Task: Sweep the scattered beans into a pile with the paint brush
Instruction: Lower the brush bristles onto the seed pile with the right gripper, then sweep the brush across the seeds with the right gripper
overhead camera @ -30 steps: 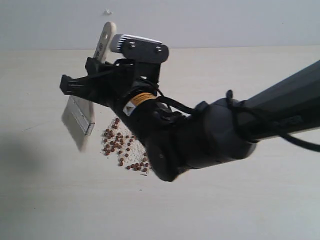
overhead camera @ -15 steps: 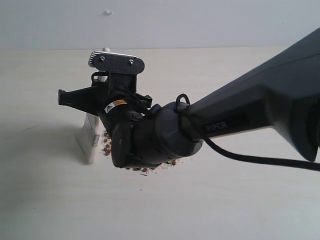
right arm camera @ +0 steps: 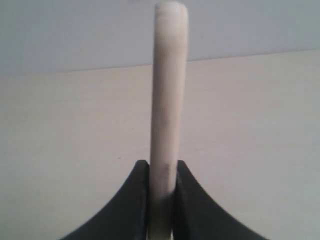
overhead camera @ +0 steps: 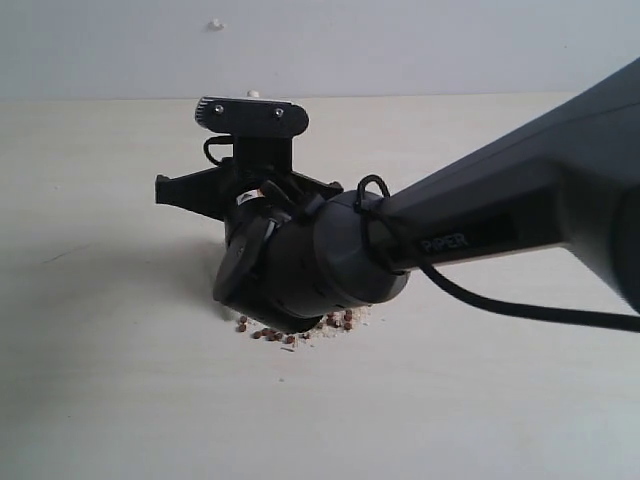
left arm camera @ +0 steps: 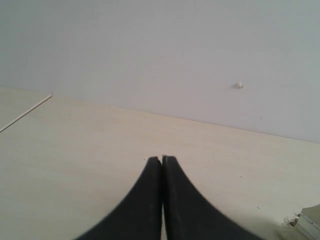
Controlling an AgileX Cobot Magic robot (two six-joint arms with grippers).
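We see the right gripper (right arm camera: 162,167) clamped on the pale wooden handle of the paint brush (right arm camera: 170,75), which stands edge-on between the two black fingers in the right wrist view. From the outside camera, the right arm (overhead camera: 480,235) reaches across the table (overhead camera: 100,400), and its bulky wrist hides the bristles and most of the beans (overhead camera: 300,332); a few reddish-brown ones and pale crumbs show just beneath it. Our left gripper (left arm camera: 162,159) has its fingers pressed together, holding nothing.

1 overview, 2 low wrist close-ups
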